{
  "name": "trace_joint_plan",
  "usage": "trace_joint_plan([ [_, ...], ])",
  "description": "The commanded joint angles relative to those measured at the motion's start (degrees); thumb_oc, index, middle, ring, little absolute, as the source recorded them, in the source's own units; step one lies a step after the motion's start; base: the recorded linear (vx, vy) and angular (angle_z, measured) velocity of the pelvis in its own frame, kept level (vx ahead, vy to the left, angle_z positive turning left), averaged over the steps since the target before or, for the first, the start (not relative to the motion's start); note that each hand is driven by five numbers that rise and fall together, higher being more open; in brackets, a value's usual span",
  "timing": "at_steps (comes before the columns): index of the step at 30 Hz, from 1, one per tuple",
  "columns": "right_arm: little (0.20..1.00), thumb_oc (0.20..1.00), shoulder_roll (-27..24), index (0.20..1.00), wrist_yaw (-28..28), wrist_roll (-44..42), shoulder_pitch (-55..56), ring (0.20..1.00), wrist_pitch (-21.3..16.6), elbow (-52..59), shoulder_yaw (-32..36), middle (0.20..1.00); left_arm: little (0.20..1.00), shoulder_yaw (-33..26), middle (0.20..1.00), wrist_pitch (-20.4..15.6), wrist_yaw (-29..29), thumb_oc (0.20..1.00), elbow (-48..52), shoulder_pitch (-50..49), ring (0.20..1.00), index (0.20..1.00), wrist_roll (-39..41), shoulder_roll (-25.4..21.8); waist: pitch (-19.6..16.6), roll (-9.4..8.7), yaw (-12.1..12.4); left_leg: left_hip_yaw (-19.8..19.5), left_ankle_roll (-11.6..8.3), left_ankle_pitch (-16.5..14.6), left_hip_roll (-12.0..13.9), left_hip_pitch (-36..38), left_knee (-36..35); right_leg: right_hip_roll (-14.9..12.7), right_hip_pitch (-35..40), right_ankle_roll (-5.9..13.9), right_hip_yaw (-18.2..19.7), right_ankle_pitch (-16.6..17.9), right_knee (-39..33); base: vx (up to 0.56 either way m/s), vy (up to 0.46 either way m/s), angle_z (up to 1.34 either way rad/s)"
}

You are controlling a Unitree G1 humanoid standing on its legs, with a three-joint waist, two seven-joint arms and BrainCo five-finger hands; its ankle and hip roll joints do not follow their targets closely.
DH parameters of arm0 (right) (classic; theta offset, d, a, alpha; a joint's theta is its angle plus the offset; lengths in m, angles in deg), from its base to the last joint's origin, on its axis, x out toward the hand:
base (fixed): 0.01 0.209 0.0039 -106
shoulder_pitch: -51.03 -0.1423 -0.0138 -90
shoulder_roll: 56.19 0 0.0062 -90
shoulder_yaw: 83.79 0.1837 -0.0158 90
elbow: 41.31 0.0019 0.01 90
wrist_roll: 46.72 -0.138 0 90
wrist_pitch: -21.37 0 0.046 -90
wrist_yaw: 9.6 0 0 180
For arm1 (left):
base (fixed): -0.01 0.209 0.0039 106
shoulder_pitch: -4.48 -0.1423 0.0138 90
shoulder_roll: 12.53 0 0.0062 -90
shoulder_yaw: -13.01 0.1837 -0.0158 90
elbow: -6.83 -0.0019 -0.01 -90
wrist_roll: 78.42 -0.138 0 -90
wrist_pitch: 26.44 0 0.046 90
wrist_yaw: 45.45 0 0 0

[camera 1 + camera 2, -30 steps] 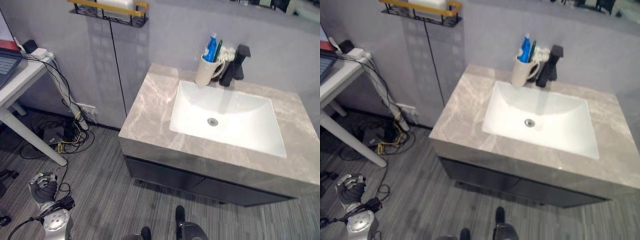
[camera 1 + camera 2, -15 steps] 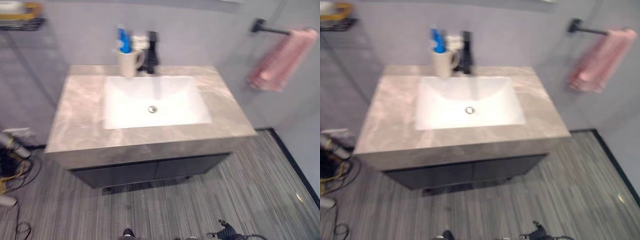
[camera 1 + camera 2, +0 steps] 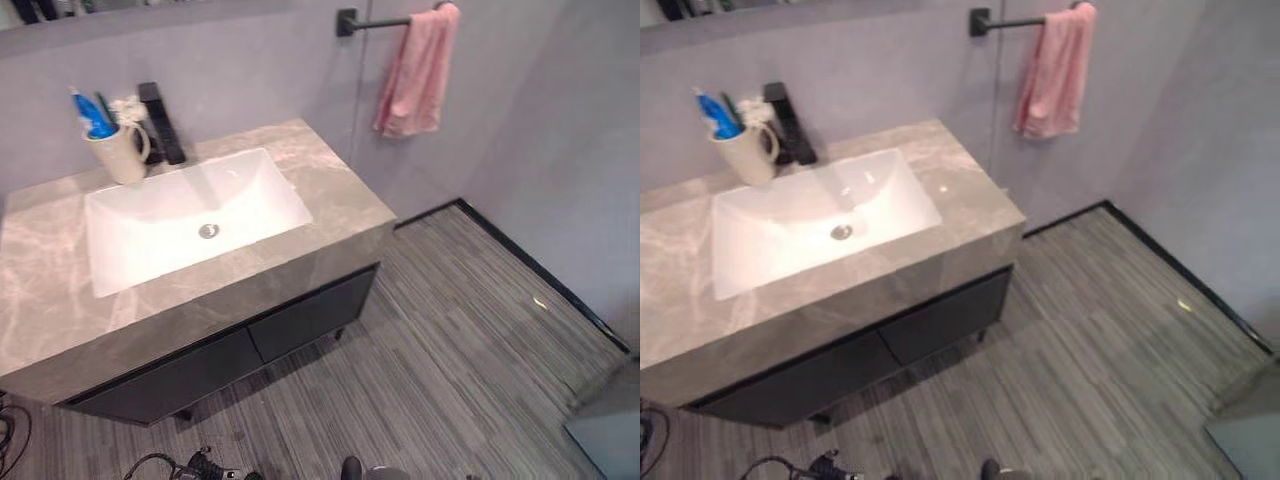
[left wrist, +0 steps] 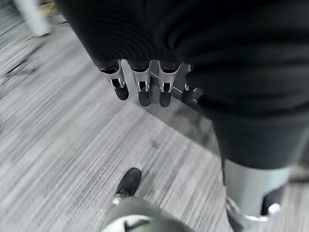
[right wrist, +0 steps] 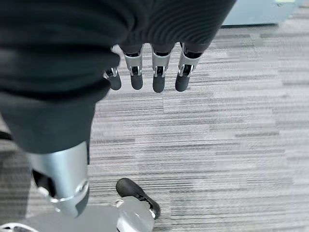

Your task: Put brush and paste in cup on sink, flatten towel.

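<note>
A beige cup [image 3: 118, 155] stands at the back left of the marble counter [image 3: 330, 190], beside the black tap [image 3: 160, 122]. A blue paste tube [image 3: 92, 115] and a green brush [image 3: 105, 104] stick up out of the cup. On the wall to the right of the counter, a pink towel [image 3: 418, 70] hangs bunched over a black bar [image 3: 375, 20]. My left hand [image 4: 143, 92] and my right hand [image 5: 158, 77] hang low over the floor. Their fingers are relaxed and hold nothing.
A white basin [image 3: 190, 215] is set into the counter, with a dark cabinet [image 3: 300, 320] below. Grey striped floor [image 3: 450, 340] stretches to the right, edged by a black skirting [image 3: 540, 270]. A pale grey-blue object [image 3: 605, 430] sits at the lower right.
The camera has swung to the right: the sink now sits at the left and the towel is nearer the middle top. The cup and towel have not moved.
</note>
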Motion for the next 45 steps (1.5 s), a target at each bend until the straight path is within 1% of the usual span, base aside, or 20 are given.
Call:
trace_joint_plan([
  [1,1.000,1.000,-1.09,1.000,1.79,-0.22,-5.20,1.000,-1.61,2.58,-2.82,1.000,1.000,0.10,1.000,-0.71,1.89,1.000,0.16,1.76,1.000,1.000,-3.94,-0.59,1.77,-1.13,0.10,-8.43,2.85,-3.32,-7.62,-3.69,1.68,0.11,1.63,3.93,4.70,3.99,-3.73,-0.06,0.001,-1.05],
  [3,1.000,1.000,-2.26,1.000,1.91,1.19,-5.85,1.000,-2.31,7.59,-4.88,1.000,1.000,0.17,1.000,-0.84,2.80,1.000,0.46,2.08,1.000,1.000,-3.76,-0.46,2.70,-1.29,0.87,-13.34,3.19,-4.29,-9.00,-4.96,4.56,1.08,0.83,3.77,8.70,4.53,-3.30,-0.07,0.046,-1.96],
  [5,1.000,1.000,-2.64,1.000,2.69,-0.01,-7.01,1.000,-3.22,9.50,-5.64,1.000,1.000,1.10,1.000,-1.92,4.93,1.000,1.01,3.60,1.000,1.000,-1.40,-0.26,3.30,-1.05,2.20,-28.58,3.45,-5.24,-14.12,-6.29,5.97,2.70,-0.09,4.30,17.54,5.85,-2.45,-0.05,0.132,-1.62],
  [7,1.000,1.000,-2.00,1.000,2.81,-1.23,-7.65,1.000,-3.73,8.01,-5.70,1.000,1.000,2.76,1.000,-3.27,7.37,1.000,3.53,4.74,1.000,1.000,-1.85,-0.91,3.51,-0.45,2.05,-30.07,3.48,-5.72,-14.66,-5.62,5.41,2.81,-1.08,5.04,19.88,6.45,-1.57,-0.05,0.177,-1.89],
  [9,1.000,1.000,-1.42,1.000,3.28,-1.80,-8.28,1.000,-3.81,6.32,-5.48,1.000,1.000,3.16,1.000,-3.53,7.65,1.000,3.47,4.49,1.000,1.000,-1.80,-0.32,3.35,0.47,1.17,-27.30,4.28,-6.07,-13.98,-3.96,2.38,2.52,-2.29,5.70,20.97,6.86,-0.97,-0.13,0.290,-1.25],
  [12,1.000,1.000,0.01,1.000,4.36,-7.00,-9.51,1.000,-4.54,5.57,-3.16,1.000,1.000,2.98,1.000,-4.94,8.09,1.000,4.20,4.70,1.000,1.000,0.79,-0.07,4.67,0.65,-0.48,-22.38,5.52,-5.77,-14.74,-3.61,-0.55,1.72,-6.29,8.08,24.17,9.40,-0.52,-0.18,0.257,-0.95],
  [14,1.000,1.000,0.25,1.000,4.39,-7.40,-9.60,1.000,-4.72,6.17,-2.98,1.000,1.000,3.03,1.000,-5.20,8.22,1.000,4.61,4.49,1.000,1.000,0.88,-0.01,4.91,0.59,-0.64,-21.14,5.84,-5.76,-14.83,-3.48,-1.22,1.45,-7.01,8.68,24.90,10.13,-0.79,-0.11,0.124,-0.90],
  [16,1.000,1.000,0.63,1.000,4.70,-6.10,-10.48,1.000,-4.88,7.08,-3.92,1.000,1.000,3.07,1.000,-5.69,8.34,1.000,5.29,4.55,1.000,1.000,1.60,-0.04,5.88,0.08,0.11,-17.49,6.20,-5.68,-14.47,-3.57,-2.21,-0.17,-9.07,9.69,22.17,11.58,-1.29,-0.20,0.117,-1.01],
  [17,1.000,1.000,1.03,1.000,4.80,-4.62,-10.41,1.000,-4.85,7.48,-4.58,1.000,1.000,2.87,1.000,-5.86,8.20,1.000,5.70,4.12,1.000,1.000,1.92,-0.19,6.08,0.05,1.67,-14.34,6.02,-5.97,-13.27,-3.22,-2.48,-3.59,-9.53,8.37,10.86,10.76,-1.73,-0.16,0.039,-1.51],
  [18,1.000,1.000,1.16,1.000,4.96,-4.25,-10.47,1.000,-4.91,7.45,-4.67,1.000,1.000,3.00,1.000,-5.83,8.08,1.000,5.99,4.16,1.000,1.000,1.92,-0.13,6.06,0.29,2.29,-13.49,6.02,-6.05,-12.67,-3.41,-1.76,-5.39,-9.21,7.72,4.89,9.38,-0.21,-0.13,0.038,-1.63],
  [19,1.000,1.000,1.20,1.000,4.97,-4.43,-10.39,1.000,-5.03,7.58,-4.65,1.000,1.000,3.15,1.000,-5.90,7.81,1.000,6.54,4.00,1.000,1.000,2.02,-0.17,6.04,0.57,2.41,-12.91,6.17,-6.15,-12.26,-3.50,-1.12,-6.20,-8.53,7.36,2.01,7.78,2.18,-0.05,0.018,-1.07],
  [23,1.000,1.000,1.00,1.000,4.72,-5.89,-9.00,1.000,-6.12,8.76,-3.93,1.000,1.000,2.44,1.000,-6.66,7.57,1.000,8.46,3.04,1.000,1.000,3.37,-0.48,5.20,0.55,2.67,-11.31,6.52,-6.52,-12.01,-3.39,0.19,-5.65,-6.06,6.86,1.21,5.33,5.42,-0.05,0.010,-0.24],
  [26,1.000,1.000,1.23,1.000,5.12,-15.51,-8.74,1.000,-8.40,11.63,-0.99,1.000,1.000,1.76,1.000,-7.62,8.44,1.000,11.91,3.16,1.000,1.000,5.61,-0.43,4.77,0.53,2.91,-10.63,5.96,-7.17,-11.55,-4.34,4.02,-5.07,-4.52,6.25,1.94,3.82,5.00,-0.02,-0.080,-0.31],
  [28,1.000,1.000,0.97,1.000,5.42,-15.48,-8.86,1.000,-8.97,13.36,-1.30,1.000,1.000,1.51,1.000,-7.63,8.84,1.000,11.84,3.54,1.000,1.000,6.23,-0.18,4.90,0.61,2.73,-10.75,5.94,-7.78,-11.17,-4.70,5.86,-4.62,-4.84,5.95,2.14,3.06,6.44,0.00,-0.097,-0.13],
  [30,1.000,1.000,0.74,1.000,6.60,-21.40,-9.44,1.000,-10.73,19.42,0.28,1.000,1.000,1.85,1.000,-8.40,10.17,1.000,16.49,5.36,1.000,1.000,9.37,0.34,6.34,0.79,2.04,-11.10,5.64,-11.05,-10.30,-5.88,14.10,-4.22,-5.26,4.90,1.57,0.25,11.86,0.00,-0.130,-0.08],
  [35,1.000,1.000,0.83,1.000,8.01,-22.82,-11.03,1.000,-11.87,21.94,0.18,1.000,1.000,3.93,1.000,-9.57,10.47,1.000,20.85,7.77,1.000,1.000,11.00,0.29,7.61,0.69,0.96,-11.51,5.62,-13.91,-9.08,-6.12,20.00,-3.64,-5.54,3.96,1.42,-3.02,18.47,0.01,-0.094,0.11],
  [40,1.000,1.000,0.84,1.000,7.99,-20.93,-11.50,1.000,-10.78,19.68,-1.54,1.000,1.000,4.26,1.000,-9.40,10.45,1.000,17.47,9.08,1.000,1.000,11.71,1.54,5.39,-0.01,0.31,-10.49,4.60,-11.28,-8.21,-4.11,16.16,-2.20,-3.85,3.59,2.91,-2.10,15.26,0.09,-0.123,-0.21],
  [42,1.000,1.000,-0.17,1.000,7.73,-19.79,-9.94,1.000,-10.75,21.16,-1.88,1.000,1.000,4.56,1.000,-9.44,9.83,1.000,18.36,9.30,1.000,1.000,11.92,1.47,5.19,-0.26,-0.06,-11.11,2.34,-6.50,-6.32,-6.32,19.19,-1.13,-1.91,2.50,2.37,-2.01,12.52,0.08,-0.263,0.06],
  [43,1.000,1.000,-1.15,1.000,7.86,-19.56,-9.05,1.000,-10.67,21.49,-1.37,1.000,1.000,5.02,1.000,-9.33,9.82,1.000,18.55,10.13,1.000,1.000,12.24,1.59,6.59,-0.64,0.04,-11.68,0.50,-2.70,-4.93,-8.98,25.21,-0.42,0.21,1.25,1.41,-1.98,10.44,0.04,-0.226,0.15],
  [45,1.000,1.000,-1.51,1.000,7.93,-19.33,-8.58,1.000,-10.59,21.33,-1.17,1.000,1.000,5.08,1.000,-9.24,9.86,1.000,18.27,10.13,1.000,1.000,12.47,1.84,6.87,-0.78,0.04,-12.01,0.15,-1.80,-5.03,-9.75,26.15,-0.48,0.76,1.01,1.21,-1.79,9.34,0.08,-0.148,0.09],
])
